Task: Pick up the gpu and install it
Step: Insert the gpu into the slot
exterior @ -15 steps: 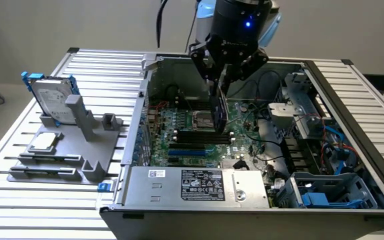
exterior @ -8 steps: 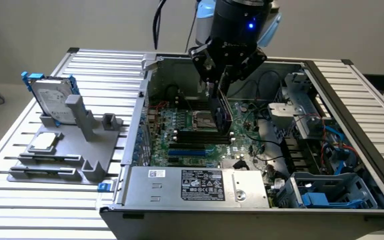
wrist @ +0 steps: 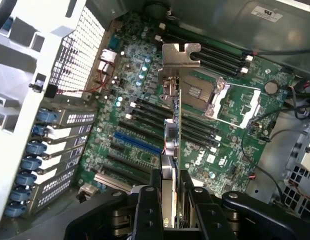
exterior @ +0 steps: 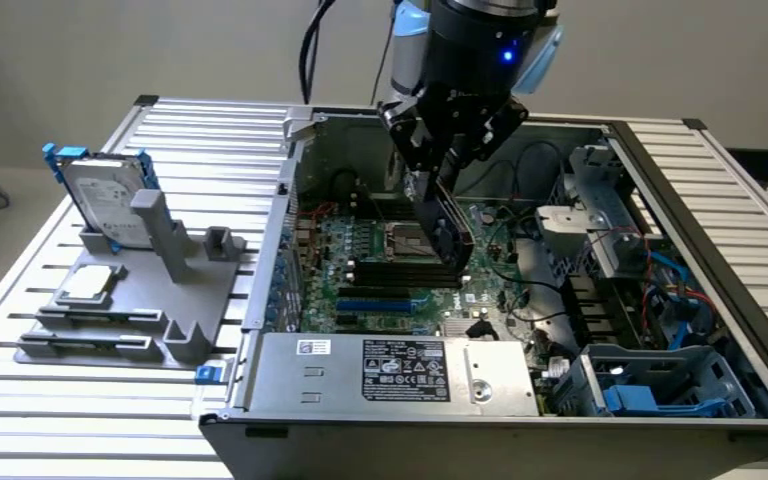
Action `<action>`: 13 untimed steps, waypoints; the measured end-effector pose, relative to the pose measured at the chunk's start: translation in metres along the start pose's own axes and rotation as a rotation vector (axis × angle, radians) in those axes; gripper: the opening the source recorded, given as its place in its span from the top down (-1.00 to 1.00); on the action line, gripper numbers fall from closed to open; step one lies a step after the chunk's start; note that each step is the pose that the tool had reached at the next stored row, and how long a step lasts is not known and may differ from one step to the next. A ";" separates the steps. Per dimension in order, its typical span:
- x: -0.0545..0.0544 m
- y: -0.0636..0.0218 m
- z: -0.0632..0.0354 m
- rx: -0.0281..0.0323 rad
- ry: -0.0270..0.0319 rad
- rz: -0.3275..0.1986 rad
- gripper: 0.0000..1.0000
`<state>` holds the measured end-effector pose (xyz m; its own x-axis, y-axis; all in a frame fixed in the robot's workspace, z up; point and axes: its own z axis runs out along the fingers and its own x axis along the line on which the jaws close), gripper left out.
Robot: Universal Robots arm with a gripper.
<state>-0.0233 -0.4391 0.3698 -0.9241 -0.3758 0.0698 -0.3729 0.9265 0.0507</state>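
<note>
Gripper [exterior: 440, 172] is clamped on the gpu [exterior: 447, 235], held on edge above the motherboard [exterior: 357, 245] at the exterior view's upper centre; pickup looks done, and installing calls for aligning its edge with the blue slot [exterior: 375, 300].

1 gpu [exterior: 444, 228], 1 HDD [exterior: 101, 200], 1 CPU chip [exterior: 91, 283], 1 PC case [exterior: 398, 445].
</note>
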 end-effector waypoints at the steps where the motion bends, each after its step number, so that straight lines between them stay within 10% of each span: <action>1: 0.000 0.0000 0.0004 0.0001 0.0004 -0.018 0.48; 13: 0.000 -0.0003 0.0076 -0.0131 -0.0019 -0.238 0.48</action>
<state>-0.0234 -0.4391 0.3622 -0.8106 -0.5833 0.0525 -0.5790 0.8116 0.0784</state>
